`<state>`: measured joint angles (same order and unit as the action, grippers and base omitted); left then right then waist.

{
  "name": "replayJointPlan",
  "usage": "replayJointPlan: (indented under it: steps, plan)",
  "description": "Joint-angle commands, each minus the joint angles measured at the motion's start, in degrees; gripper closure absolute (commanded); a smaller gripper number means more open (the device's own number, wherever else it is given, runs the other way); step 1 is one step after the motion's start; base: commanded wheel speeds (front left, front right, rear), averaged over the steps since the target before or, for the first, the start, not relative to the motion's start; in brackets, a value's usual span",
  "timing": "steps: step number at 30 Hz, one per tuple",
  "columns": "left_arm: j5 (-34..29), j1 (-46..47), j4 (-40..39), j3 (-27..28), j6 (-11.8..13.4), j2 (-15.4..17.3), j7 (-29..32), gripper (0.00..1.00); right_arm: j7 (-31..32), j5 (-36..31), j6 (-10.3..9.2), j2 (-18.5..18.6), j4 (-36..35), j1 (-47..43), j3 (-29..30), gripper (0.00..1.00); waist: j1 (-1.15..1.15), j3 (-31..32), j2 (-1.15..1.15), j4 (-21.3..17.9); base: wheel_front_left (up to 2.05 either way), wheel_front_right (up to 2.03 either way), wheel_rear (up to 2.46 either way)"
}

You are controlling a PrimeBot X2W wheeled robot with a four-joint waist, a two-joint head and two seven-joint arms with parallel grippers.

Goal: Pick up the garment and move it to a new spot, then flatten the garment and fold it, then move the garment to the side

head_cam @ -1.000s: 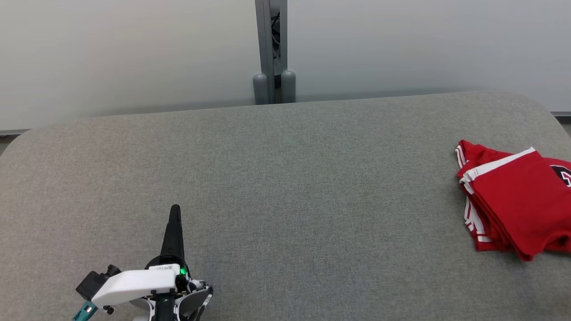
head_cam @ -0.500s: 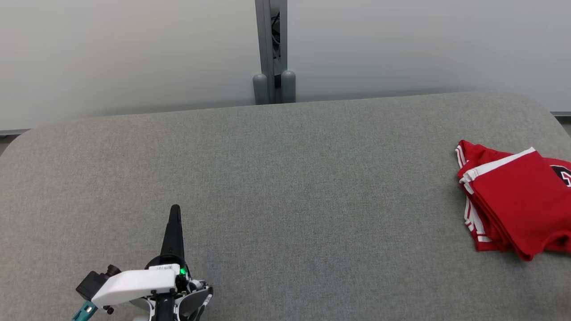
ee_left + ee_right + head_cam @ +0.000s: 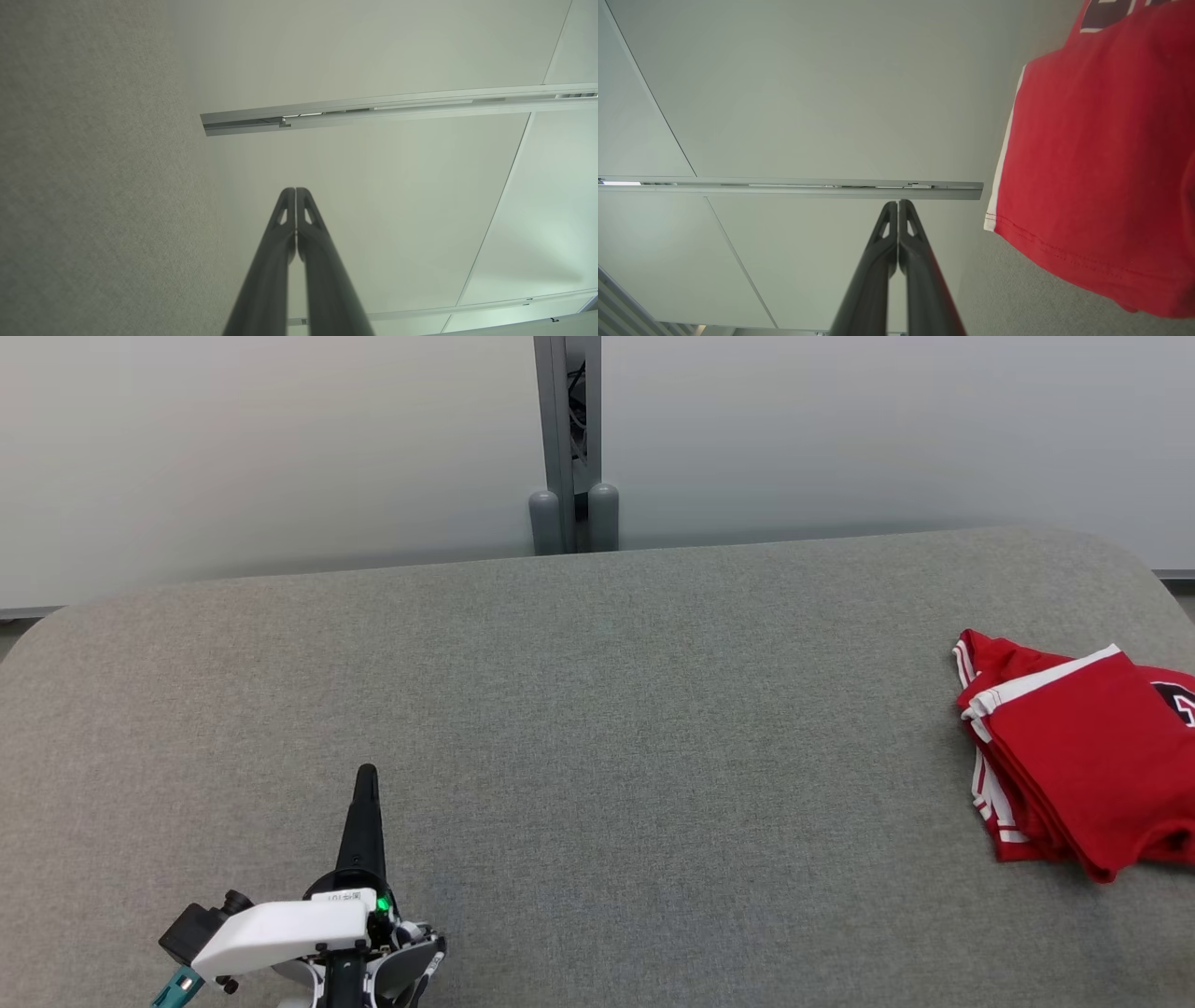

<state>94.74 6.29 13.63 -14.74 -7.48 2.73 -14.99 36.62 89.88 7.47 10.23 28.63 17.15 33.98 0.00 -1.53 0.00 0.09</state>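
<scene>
cloth, soft and light by its look, the red garment (image 3: 1083,756) would likely sag unless pinched through its layers near a folded edge. it lay folded, white-trimmed with a dark print, at the right end of the grey bench (image 3: 597,709). left jaws and right jaws were both pressed shut, empty.

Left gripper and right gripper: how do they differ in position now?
The left gripper is far from the red garment, over bare grey table; the right gripper is close beside the garment. In the wrist views, the table lies left of the left gripper but right of the right gripper. Both are shut and hold nothing.
</scene>
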Motion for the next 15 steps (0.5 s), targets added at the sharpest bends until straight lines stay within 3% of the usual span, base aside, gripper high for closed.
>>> replayJointPlan:
  steps: [1, 15]
  plan:
    - [-0.1, 1.0, 0.0, 0.2, -0.3, 0.1, -0.1, 1.0, 0.3, 0.3, 0.04, 0.3, 0.0, 0.5, 0.0, 1.0, 0.0, 0.0, 0.0, 0.0, 0.0, 0.0, 0.0]
    - [-0.1, 1.0, 0.0, 0.2, -0.3, 0.1, -0.1, 1.0, 0.3, 0.3, 0.04, 0.3, 0.0, 0.5, 0.0, 1.0, 0.0, 0.0, 0.0, 0.0, 0.0, 0.0, 0.0]
